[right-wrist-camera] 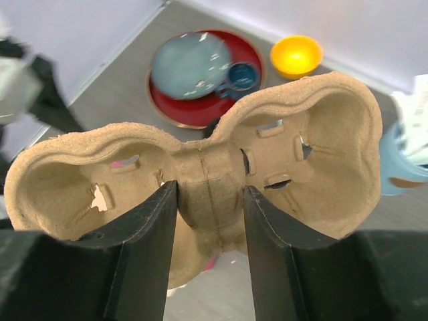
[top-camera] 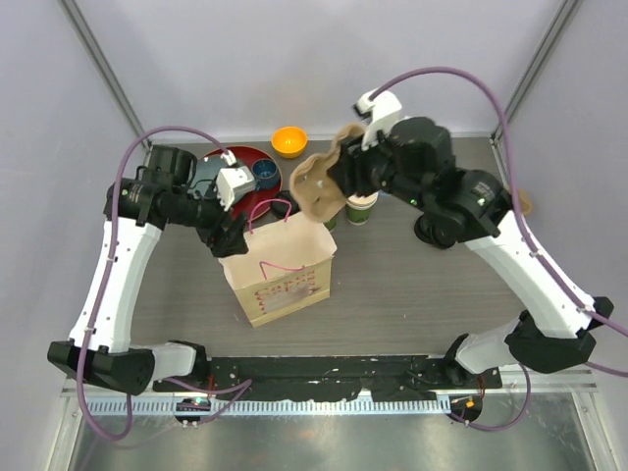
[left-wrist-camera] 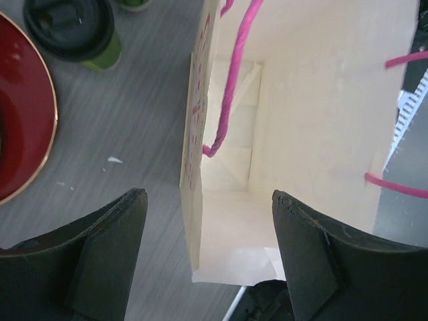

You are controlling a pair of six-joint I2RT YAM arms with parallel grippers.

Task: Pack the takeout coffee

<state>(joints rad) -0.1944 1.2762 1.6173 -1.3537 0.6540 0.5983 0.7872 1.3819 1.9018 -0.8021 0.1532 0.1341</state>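
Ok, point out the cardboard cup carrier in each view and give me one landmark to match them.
Top external: cardboard cup carrier just above centre.
Left wrist: not in it.
Right wrist: fills the middle, side to side.
Shared landmark: red plate, up and left of centre in top, left edge in left wrist, top centre in right wrist.

Robot test bench, lab-like. Plain pale walls (top-camera: 294, 59) and metal corner posts (top-camera: 103, 69) enclose grey table (top-camera: 412, 285). Two arms (top-camera: 108, 285) bolted to black rail (top-camera: 324, 373), purple cables (top-camera: 461, 78) looping above. Staged props: red tray (top-camera: 245, 162) and orange bowl (top-camera: 288, 141) beyond left pincer (top-camera: 231, 237), paper bag (top-camera: 280, 270) just beside it.
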